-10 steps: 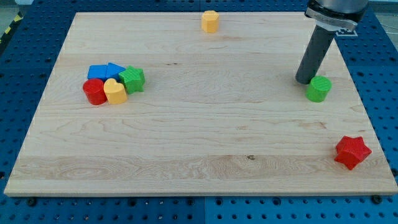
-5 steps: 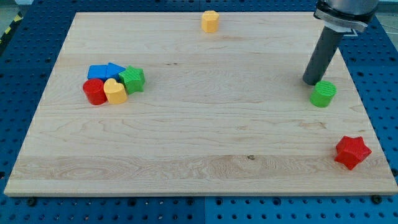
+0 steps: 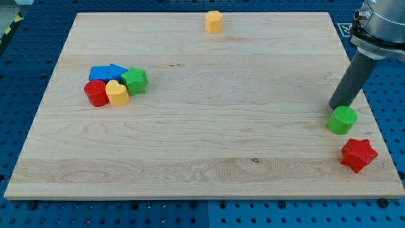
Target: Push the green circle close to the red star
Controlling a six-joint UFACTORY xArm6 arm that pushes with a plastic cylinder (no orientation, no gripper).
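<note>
Because my tip [image 3: 337, 106] bears on only the upper-left edge of the green circle [image 3: 342, 120], the chief risk, in my judgement, is a glancing push: if the line of travel drifts off the block's centre, the round body could roll aside and slip toward the surface [image 3: 202, 139] edge on the view's right, or be driven past the red star [image 3: 359, 154] and knock it outward. The tool is a plain rod with nothing to clench or release; it grasps nothing and merely presses sideways. Taking the red star as landmark, the green circle lies near it, just above and slightly to the view's left, with a narrow strip of bare wood between them. My tip sits beyond the circle on the side away from the star, touching it or very nearly so. The task appears close to done.
</note>
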